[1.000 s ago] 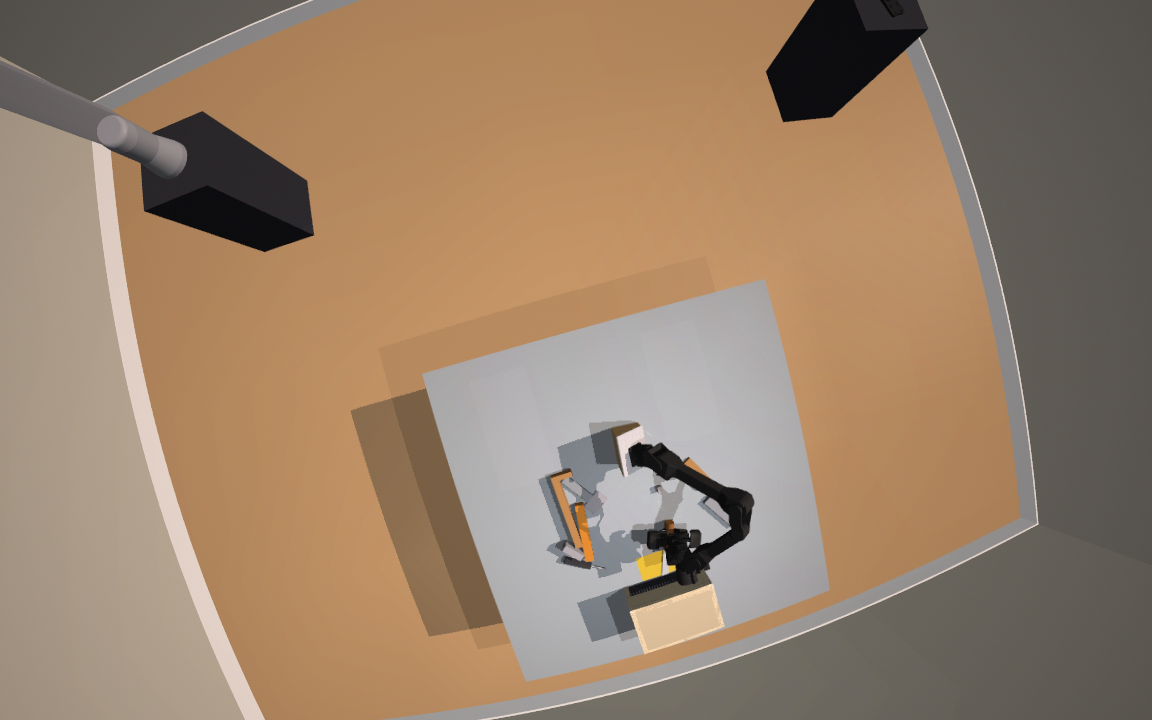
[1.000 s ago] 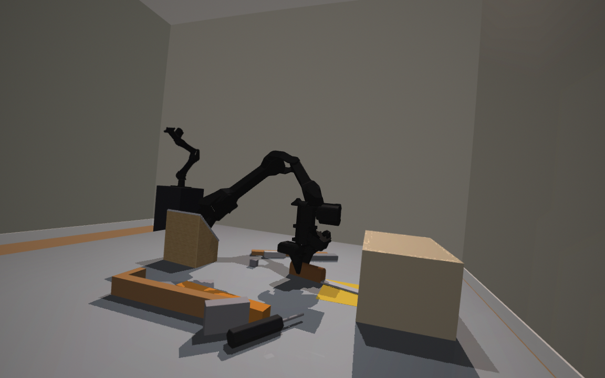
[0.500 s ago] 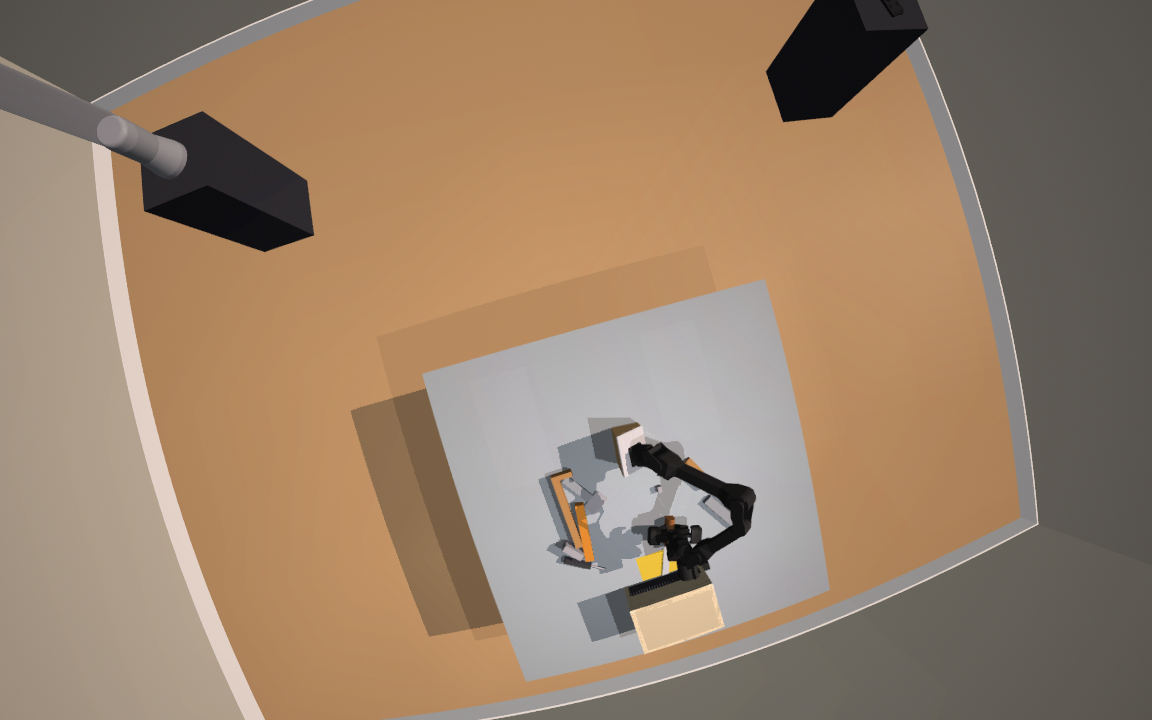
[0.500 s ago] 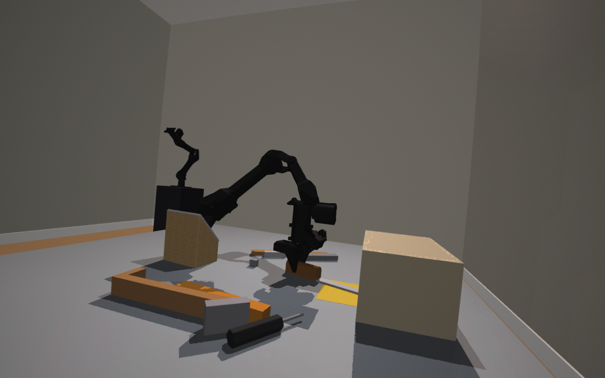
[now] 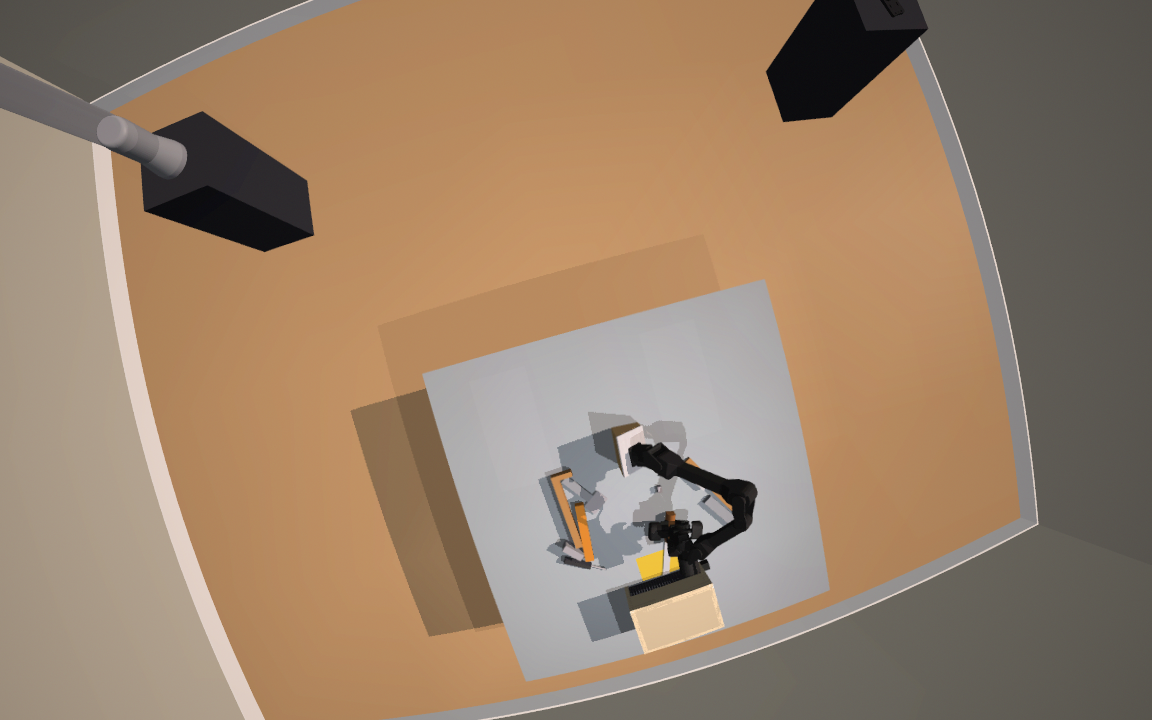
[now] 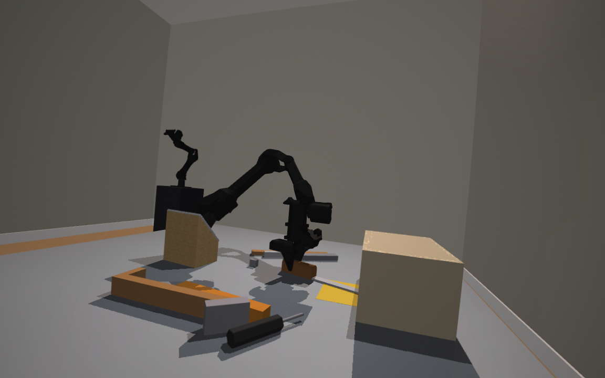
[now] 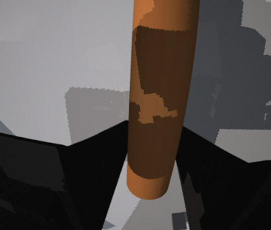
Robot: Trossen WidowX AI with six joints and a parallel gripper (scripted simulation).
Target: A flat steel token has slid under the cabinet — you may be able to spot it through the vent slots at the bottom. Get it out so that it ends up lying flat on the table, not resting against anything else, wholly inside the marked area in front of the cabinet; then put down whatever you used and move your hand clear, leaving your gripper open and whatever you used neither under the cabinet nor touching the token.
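Observation:
My gripper (image 6: pixel 293 265) (image 7: pixel 153 129) is shut on the orange handle (image 5: pixel 670 516) (image 6: pixel 308 270) (image 7: pixel 161 64) of a tool, low over the table. The tool's thin grey shaft (image 6: pixel 335 285) runs from the handle over the yellow marked area (image 5: pixel 649 565) (image 6: pixel 329 296) toward the cabinet (image 5: pixel 677 617) (image 6: pixel 408 291). In the exterior view the shaft passes out of sight behind the cabinet's side, so its tip is hidden. The dark vent slots (image 5: pixel 656 586) show on the cabinet's front in the top view. I cannot see the steel token in any view.
An orange angled bar (image 6: pixel 154 292), a grey block (image 6: pixel 226 317) and a black-handled tool (image 6: pixel 255 330) lie to one side. A tan wedge block (image 6: pixel 182 239) stands near the arm's base. A small grey cube (image 6: pixel 253 262) and a grey bar (image 6: pixel 321 257) lie on the table beyond.

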